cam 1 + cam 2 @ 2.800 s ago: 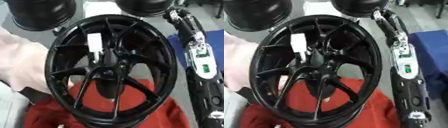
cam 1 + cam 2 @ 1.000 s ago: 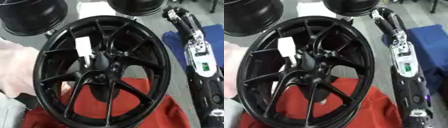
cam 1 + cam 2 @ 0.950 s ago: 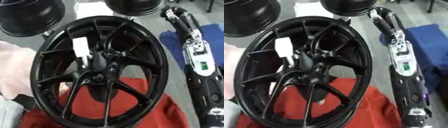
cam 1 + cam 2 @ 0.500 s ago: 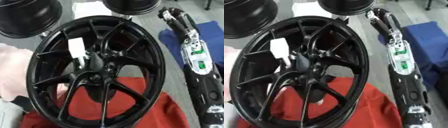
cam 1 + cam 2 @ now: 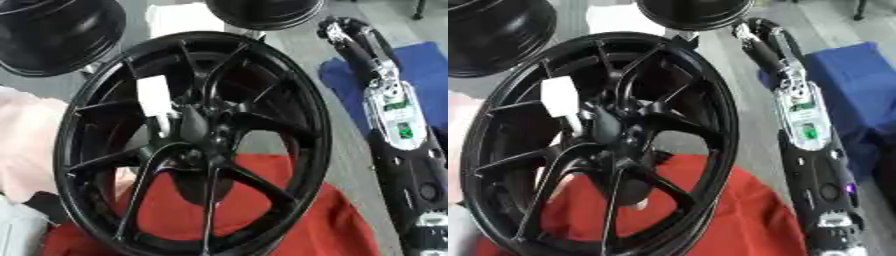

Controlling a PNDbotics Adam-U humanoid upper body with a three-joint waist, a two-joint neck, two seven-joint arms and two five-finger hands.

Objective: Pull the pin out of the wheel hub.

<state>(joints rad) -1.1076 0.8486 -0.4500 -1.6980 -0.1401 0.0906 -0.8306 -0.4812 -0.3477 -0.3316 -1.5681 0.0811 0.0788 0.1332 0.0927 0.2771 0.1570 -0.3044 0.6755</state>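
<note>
So the pin [image 5: 155, 97] looks like the white blocky piece sitting on the wheel hub [image 5: 194, 131], just up and to the left of the hub's centre. Its long side runs up and down the face of the wheel, with a thin stem at the bottom going into the hub.

The right hand [image 5: 751, 31] is at the end of the right arm [image 5: 395, 125], which runs up the right side outside the rim [image 5: 308, 100]. It ends up past the wheel's top right edge, so the pin lies down and to the left of it, across the rim and a couple of spokes. That hand is open, with its fingers showing near the rim. It isn't holding the pin, which sits well apart from it. The left hand doesn't show at all, but it's the likelier candidate.

The wheel stands tilted on a red cloth [image 5: 297, 220] over grey floor. There's a blue cloth [image 5: 859, 85] beyond the arm, more black wheels [image 5: 52, 35] up top, and something pale pink [image 5: 26, 140] against the rim's left side. Reaching in between the spokes looks tight.
</note>
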